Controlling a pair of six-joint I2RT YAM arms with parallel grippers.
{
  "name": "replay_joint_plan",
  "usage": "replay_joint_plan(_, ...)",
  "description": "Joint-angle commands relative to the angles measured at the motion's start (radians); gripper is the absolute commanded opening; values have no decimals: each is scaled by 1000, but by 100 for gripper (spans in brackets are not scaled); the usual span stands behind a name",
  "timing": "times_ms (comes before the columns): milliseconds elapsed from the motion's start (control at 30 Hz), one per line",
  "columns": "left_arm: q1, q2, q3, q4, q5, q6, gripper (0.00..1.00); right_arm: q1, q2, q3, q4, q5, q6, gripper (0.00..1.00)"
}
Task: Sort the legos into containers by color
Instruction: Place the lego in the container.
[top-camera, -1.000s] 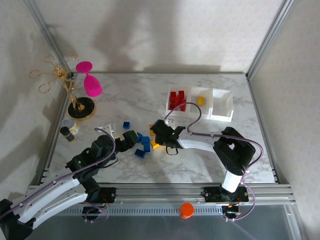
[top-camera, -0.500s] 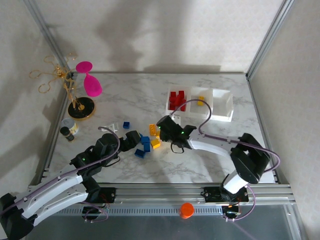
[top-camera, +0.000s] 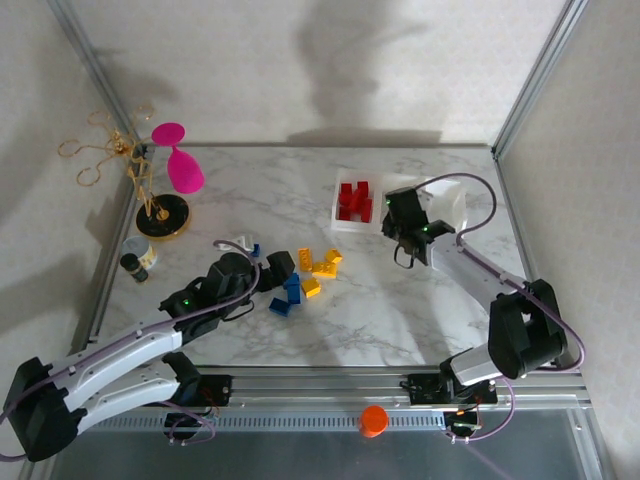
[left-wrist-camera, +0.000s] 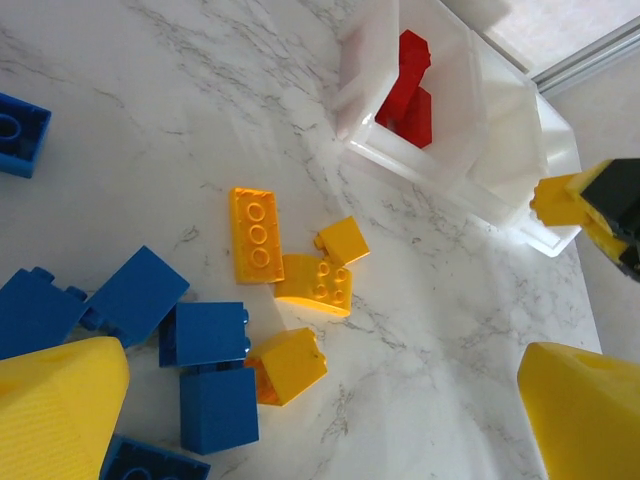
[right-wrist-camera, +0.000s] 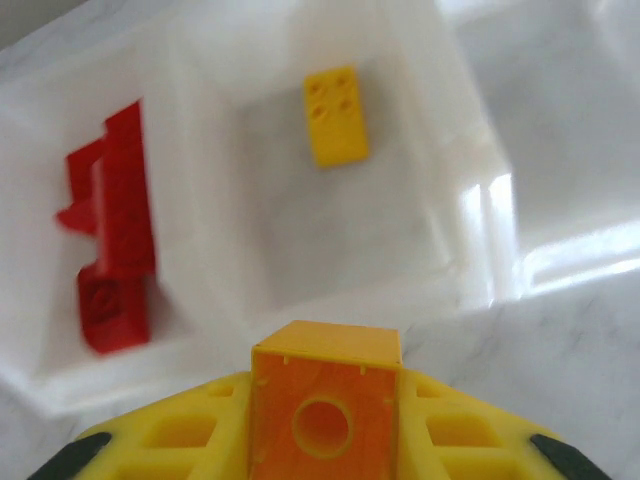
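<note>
Marble-patterned white surface (top-camera: 400, 320) lies inside pale walls and aluminium posts. At its far side stands the tray of three adjoining clear-plastic bins with white rims (top-camera: 337, 212).

The red share looks finished. A heap of glossy red plastic bricks (top-camera: 353, 200) fills the end bin of the tray, and no red piece is visible outside it. Yellow is only begun. One small yellow brick (right-wrist-camera: 335, 115) lies flat on the floor of the middle bin (right-wrist-camera: 340, 250), and four loose yellow bricks (left-wrist-camera: 255, 235) sit on the marble, off the red end of the tray and nearer the arm bases. Blue seems untouched. At least six blue bricks (left-wrist-camera: 205, 333) are clustered just beside those yellow ones, and what shows of the tray's third bin (top-camera: 447, 215) is bare. By this judgement well under half the job is done.

The right pincer (right-wrist-camera: 325, 445) hovers at the near rim of the tray's middle bin. Its fingers are closed on a square yellow brick with a hollow underside (right-wrist-camera: 325, 385), which looks about ready to be dropped in.

The left pincer (left-wrist-camera: 320, 410) hangs over the mixed cluster. Its yellow fingers (left-wrist-camera: 60, 400) are spread wide, holding and touching nothing.
</note>
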Motion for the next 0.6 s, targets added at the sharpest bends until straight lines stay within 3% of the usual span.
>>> replay_joint_plan(0, -2, 37, 54, 55, 9, 20, 100, -62, 98, 82, 75, -19, -98, 30)
replay_joint_plan(233, -3, 93, 90, 84, -6, 26, 100, -146, 329, 275, 86, -66, -145, 32)
replay_joint_plan(400, 0, 118, 111, 76, -3, 38, 100, -149, 401, 362, 76, -80, -180, 50)
replay_joint_plan(567, 0, 104, 115, 73, 19, 30, 100, -140, 327, 331, 73, -101, -185, 62)
